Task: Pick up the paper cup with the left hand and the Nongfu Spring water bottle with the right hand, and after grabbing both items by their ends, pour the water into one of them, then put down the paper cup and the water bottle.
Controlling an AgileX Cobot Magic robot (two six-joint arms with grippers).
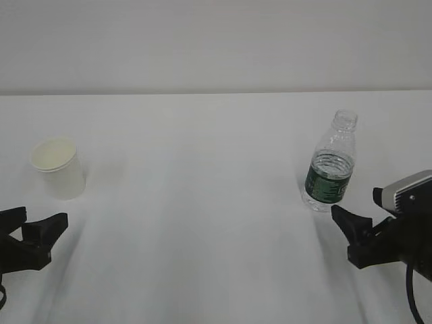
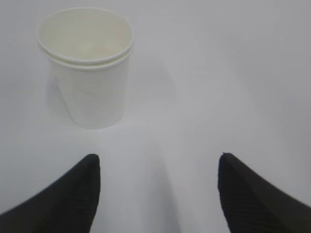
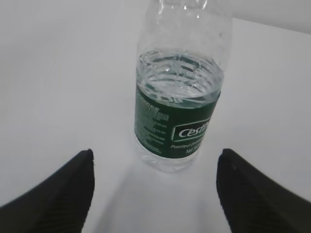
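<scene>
Only right wrist view shows bottle label (image 3: 177,128) text.

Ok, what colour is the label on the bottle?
Dark green with white lettering, on the bottle; clearest in the right wrist view.

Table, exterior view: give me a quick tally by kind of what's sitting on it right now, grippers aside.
Paper cups: 1, the white paper cup, upright at the left.
Bottles: 1, the clear water bottle with a green label, upright and capless at the right.
Total: 2 things on the white table.
</scene>
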